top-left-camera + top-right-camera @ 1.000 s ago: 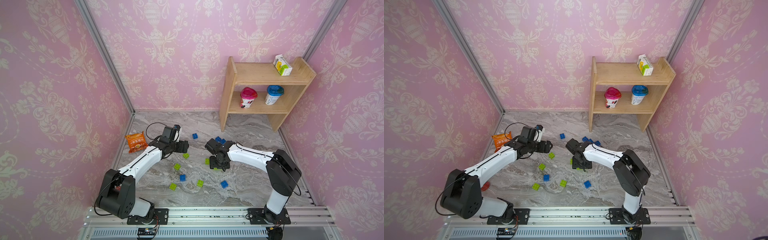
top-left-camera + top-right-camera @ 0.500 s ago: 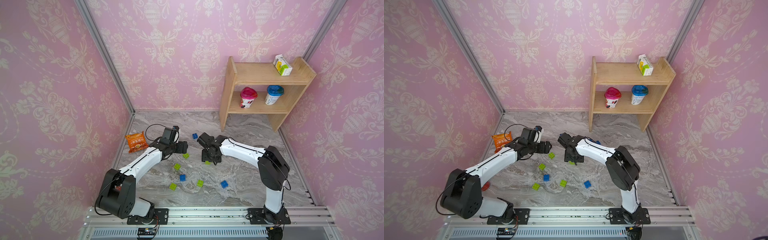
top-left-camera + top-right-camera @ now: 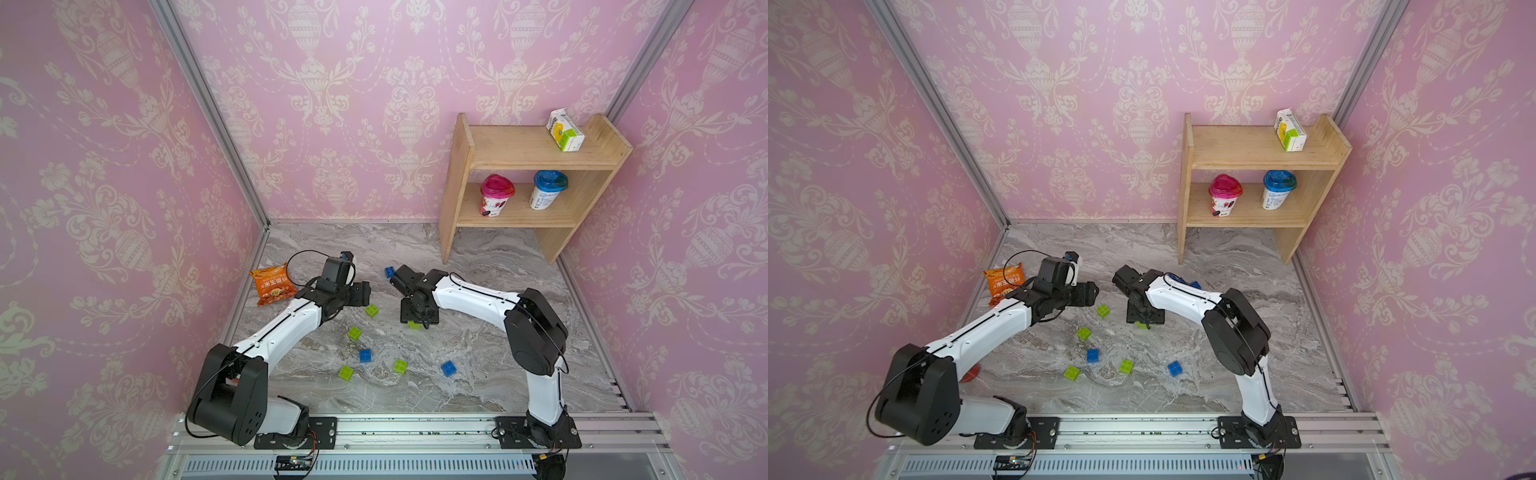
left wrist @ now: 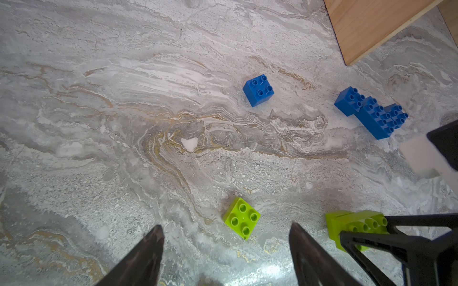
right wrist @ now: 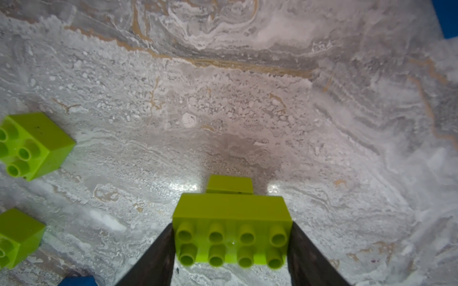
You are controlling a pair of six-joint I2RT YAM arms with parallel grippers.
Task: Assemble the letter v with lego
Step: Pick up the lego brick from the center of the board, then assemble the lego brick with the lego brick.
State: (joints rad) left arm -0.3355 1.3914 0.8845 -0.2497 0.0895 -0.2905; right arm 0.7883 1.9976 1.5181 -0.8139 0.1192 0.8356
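My right gripper (image 5: 231, 237) is shut on a long lime green lego brick (image 5: 232, 227) with a smaller lime piece stuck under it, held low over the marble floor (image 3: 478, 399). In both top views it hangs mid-floor (image 3: 417, 318) (image 3: 1144, 318). My left gripper (image 4: 225, 230) is open and holds nothing. A small lime brick (image 4: 241, 218) lies on the floor just ahead of its tips, and shows in both top views (image 3: 372, 310) (image 3: 1103, 311). A single blue brick (image 4: 258, 90) and a joined blue group (image 4: 371, 114) lie farther off.
Several loose lime and blue bricks lie nearer the front, such as a lime one (image 3: 354, 333) and a blue one (image 3: 448, 368). An orange snack bag (image 3: 272, 284) lies by the left wall. A wooden shelf (image 3: 519, 187) with cups stands at the back right.
My right gripper has carried the lime brick leftwards, closer to the left gripper. The left gripper's jaws have narrowed a little; its arm has barely moved.
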